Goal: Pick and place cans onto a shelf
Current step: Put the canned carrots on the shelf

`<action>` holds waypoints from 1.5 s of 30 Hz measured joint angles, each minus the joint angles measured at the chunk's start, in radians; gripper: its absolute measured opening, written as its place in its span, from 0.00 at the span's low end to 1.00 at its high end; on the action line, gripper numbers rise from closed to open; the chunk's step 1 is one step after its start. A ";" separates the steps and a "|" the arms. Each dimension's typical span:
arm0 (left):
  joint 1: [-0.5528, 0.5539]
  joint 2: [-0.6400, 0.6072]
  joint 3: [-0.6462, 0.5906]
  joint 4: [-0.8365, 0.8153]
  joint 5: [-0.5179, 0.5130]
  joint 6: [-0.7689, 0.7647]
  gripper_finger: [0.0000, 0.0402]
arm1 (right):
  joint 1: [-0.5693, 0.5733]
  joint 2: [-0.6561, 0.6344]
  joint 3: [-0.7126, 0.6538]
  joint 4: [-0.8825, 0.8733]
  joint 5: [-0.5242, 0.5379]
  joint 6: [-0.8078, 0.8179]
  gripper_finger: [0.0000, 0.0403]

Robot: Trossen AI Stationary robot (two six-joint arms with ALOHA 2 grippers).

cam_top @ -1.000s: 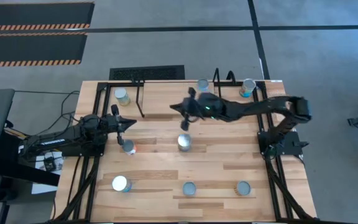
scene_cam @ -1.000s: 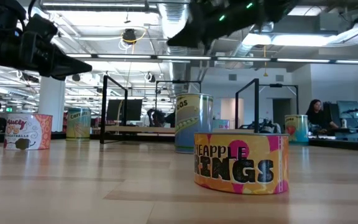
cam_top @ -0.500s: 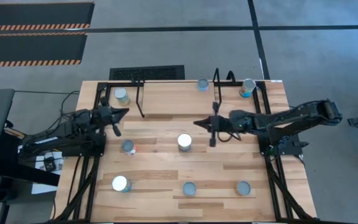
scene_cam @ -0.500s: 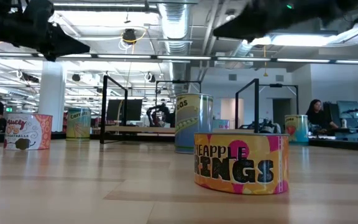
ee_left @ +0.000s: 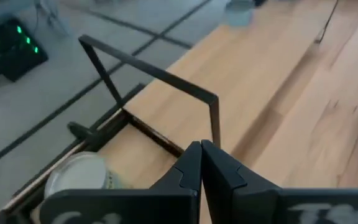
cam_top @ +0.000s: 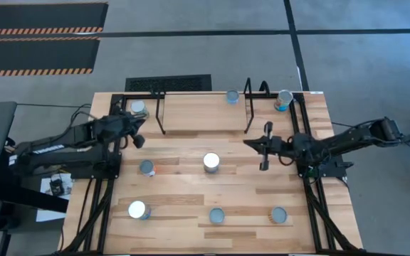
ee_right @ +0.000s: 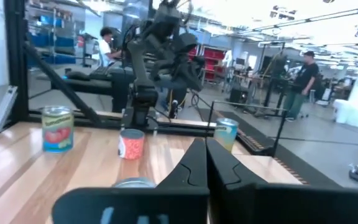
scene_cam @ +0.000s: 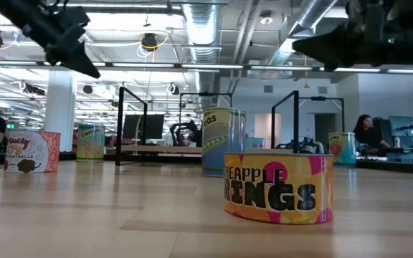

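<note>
Rigid, smooth tins, likely slippery: best gripped across the label sides. Cans (cam_top: 211, 162) stand scattered on the tabletop (cam_top: 191, 192) near the shelf (cam_top: 202, 114). Left gripper (cam_top: 138, 134) and right gripper (cam_top: 265, 146) hover, jaws closed, empty.

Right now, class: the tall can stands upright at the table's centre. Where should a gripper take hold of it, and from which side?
Grip the tall can across its round side wall, coming straight down from above. It stands upright with bare board around it, so opened fingers can straddle the round top.
</note>
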 joint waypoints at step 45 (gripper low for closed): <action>0.683 0.540 0.176 -0.121 0.345 0.796 0.18 | -0.126 -0.287 -0.021 -0.249 -0.130 -0.087 0.02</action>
